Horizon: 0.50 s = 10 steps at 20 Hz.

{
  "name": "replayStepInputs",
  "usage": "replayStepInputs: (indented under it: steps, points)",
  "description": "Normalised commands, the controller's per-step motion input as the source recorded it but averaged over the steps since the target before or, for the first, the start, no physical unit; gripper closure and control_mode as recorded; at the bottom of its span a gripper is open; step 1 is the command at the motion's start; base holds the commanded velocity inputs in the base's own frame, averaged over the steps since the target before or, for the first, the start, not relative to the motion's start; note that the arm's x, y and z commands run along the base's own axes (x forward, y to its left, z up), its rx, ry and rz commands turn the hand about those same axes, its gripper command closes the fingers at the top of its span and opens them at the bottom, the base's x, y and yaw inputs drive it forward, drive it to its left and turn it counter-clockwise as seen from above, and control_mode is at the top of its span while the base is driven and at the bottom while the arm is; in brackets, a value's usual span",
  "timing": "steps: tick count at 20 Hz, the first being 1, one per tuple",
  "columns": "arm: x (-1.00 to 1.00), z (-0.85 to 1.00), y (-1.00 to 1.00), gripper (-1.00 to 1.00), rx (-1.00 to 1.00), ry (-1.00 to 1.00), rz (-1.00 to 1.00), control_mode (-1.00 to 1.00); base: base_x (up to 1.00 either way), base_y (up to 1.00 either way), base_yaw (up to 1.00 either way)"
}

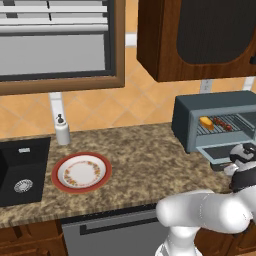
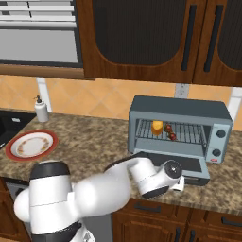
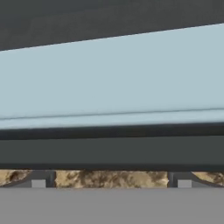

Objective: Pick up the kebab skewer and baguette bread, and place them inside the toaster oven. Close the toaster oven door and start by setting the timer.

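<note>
Baguette (image 2: 157, 127) and skewer (image 2: 170, 132) both lie on the wire rack (image 2: 189, 133) inside the toaster oven (image 2: 179, 109), the golden loaf to the left and the dark red and brown skewer just beside it on the right. In the left base view the loaf (image 1: 206, 123) and the skewer (image 1: 223, 123) show the same way, side by side on the rack. The oven stands on the speckled counter (image 1: 140, 160) against the tiled wall, under the dark wooden cabinets (image 2: 142, 38). Two round knobs (image 2: 220, 134) sit on its right front panel.

The oven door (image 2: 189, 165) hangs fully down, lying about level in front of the oven mouth, its dark glass facing up.

The arm reaches low across the counter edge, and the hand sits right at the front edge of the lowered door. The gripper (image 3: 111, 183) has its jaws spread wide, with nothing between them. In the hand view the two fingertips (image 3: 38, 183) stand far apart, the grey-blue frame of the door and its dark bar handle (image 3: 112, 151) just ahead of them, and a strip of counter between.

Well to the left on the counter a red-rimmed plate (image 1: 82, 171) sits near the black sink (image 1: 22, 170), with a white soap bottle (image 1: 62, 130) behind it.
</note>
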Motion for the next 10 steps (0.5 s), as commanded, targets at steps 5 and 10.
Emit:
replayStepInputs:
  steps: [5,10]
  points:
    - [0.49,0.43,0.00,-1.00,0.00,-0.13,0.00,-1.00,0.00,0.00,0.00]
    - [0.51,0.47,0.04,-1.00,0.00,-0.16,0.00,-1.00,0.00,0.00,0.00]
